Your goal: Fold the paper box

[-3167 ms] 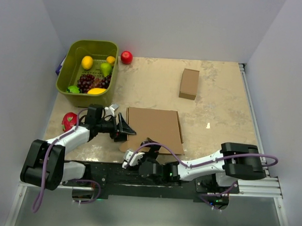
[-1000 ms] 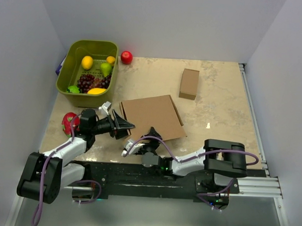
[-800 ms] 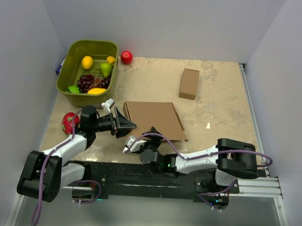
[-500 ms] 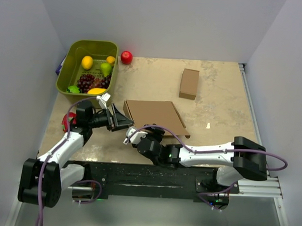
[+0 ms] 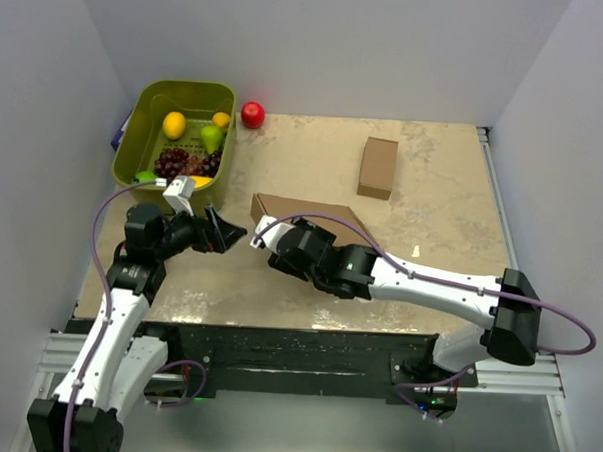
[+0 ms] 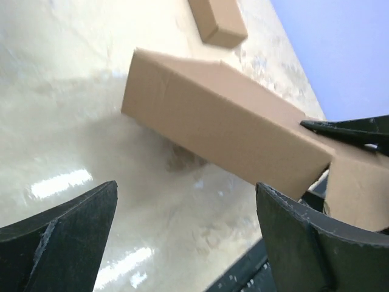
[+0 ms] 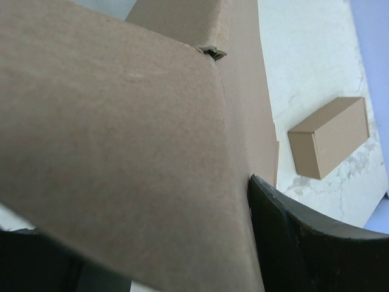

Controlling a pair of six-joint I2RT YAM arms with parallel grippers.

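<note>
The paper box (image 5: 317,211) is a flat brown cardboard piece at the table's middle, tilted up on its far edge, with my right arm hiding its near part. My right gripper (image 5: 271,243) is shut on its near left edge. In the right wrist view the cardboard (image 7: 121,140) fills the frame between my gripper's (image 7: 152,234) fingers (image 7: 304,243). My left gripper (image 5: 226,233) is open and empty, just left of the box and apart from it. In the left wrist view the box (image 6: 225,121) hangs above its shadow, beyond my open gripper (image 6: 188,237).
A small brown cardboard box (image 5: 378,167) lies at the back right; it also shows in the left wrist view (image 6: 217,21) and the right wrist view (image 7: 328,137). A green basket (image 5: 147,104) of fruit stands at the back left, with a red apple (image 5: 252,114) beside it.
My right gripper has risen and moved away from the bases with the paper box's near edge, tilting the box up. My left arm has lifted and drawn back to the left.
</note>
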